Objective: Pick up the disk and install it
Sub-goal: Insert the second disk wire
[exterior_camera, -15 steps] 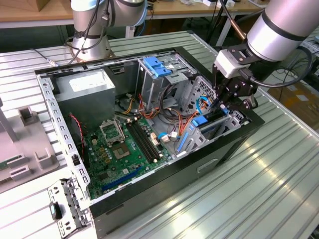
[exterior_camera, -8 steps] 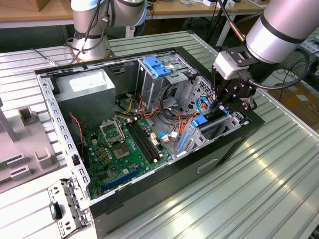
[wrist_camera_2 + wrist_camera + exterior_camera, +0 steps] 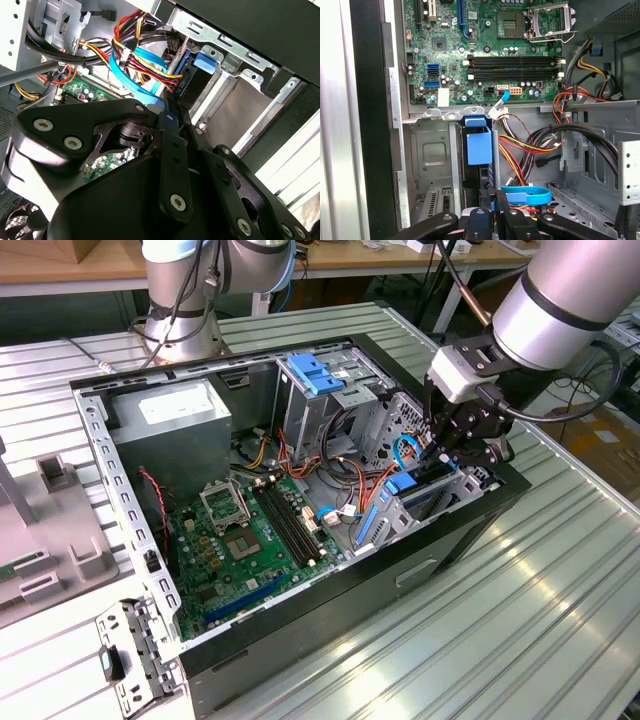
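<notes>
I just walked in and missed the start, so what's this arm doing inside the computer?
A single robot arm has its gripper lowered into an open computer case lying on its side on the metal table. The gripper is at the drive bay on the exterior view's right, right by the disk, the black drive with blue rails. In both wrist views the disk stands on edge in the metal bay, beside the bundle of cables and near the motherboard.

Robot arm [image 3: 565, 300] reaches down from two o'clock; its black hand [image 3: 462, 436] points downward, fingers nearly together.
</notes>
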`<state>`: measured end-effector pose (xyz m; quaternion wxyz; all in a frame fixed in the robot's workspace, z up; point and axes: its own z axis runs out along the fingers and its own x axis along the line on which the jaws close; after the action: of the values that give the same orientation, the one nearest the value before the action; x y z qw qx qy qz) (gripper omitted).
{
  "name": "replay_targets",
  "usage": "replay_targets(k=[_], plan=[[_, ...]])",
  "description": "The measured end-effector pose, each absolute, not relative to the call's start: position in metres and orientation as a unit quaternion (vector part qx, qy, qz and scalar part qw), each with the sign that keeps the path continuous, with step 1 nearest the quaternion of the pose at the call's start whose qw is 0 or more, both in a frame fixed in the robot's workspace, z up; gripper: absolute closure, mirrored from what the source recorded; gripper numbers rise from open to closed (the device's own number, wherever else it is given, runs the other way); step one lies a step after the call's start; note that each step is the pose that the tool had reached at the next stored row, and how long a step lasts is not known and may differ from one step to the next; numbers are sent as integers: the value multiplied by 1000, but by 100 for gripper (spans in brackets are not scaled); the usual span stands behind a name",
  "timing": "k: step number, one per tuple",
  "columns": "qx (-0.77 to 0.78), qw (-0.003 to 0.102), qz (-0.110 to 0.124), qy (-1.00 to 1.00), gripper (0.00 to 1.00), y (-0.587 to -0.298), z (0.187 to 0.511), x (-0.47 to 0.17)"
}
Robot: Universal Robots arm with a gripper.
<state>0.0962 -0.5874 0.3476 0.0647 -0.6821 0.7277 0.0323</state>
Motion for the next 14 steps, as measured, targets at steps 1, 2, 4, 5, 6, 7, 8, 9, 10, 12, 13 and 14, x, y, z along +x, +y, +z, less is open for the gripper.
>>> replay_targets(k=[1,2,4,5,6,7,8,9,10,12,13,14], plan=[[-682,65,32,728,84,-588,347,96],[-682,65,32,728,84,-588,347,96],[-682,65,32,728,84,-589,346,96],[-682,65,33,727,84,-589,346,96],[-682,65,32,727,84,-589,346,96],[-682,65,32,727,84,-590,346,96],[-682,65,32,727,84,-590,346,95],[-682,65,32,727,84,-590,345,95],[-683,65,32,727,84,-591,345,95],[-685,65,33,725,84,-591,345,95],[-686,65,33,724,84,-591,345,95],[-687,65,33,723,84,-591,345,95]])
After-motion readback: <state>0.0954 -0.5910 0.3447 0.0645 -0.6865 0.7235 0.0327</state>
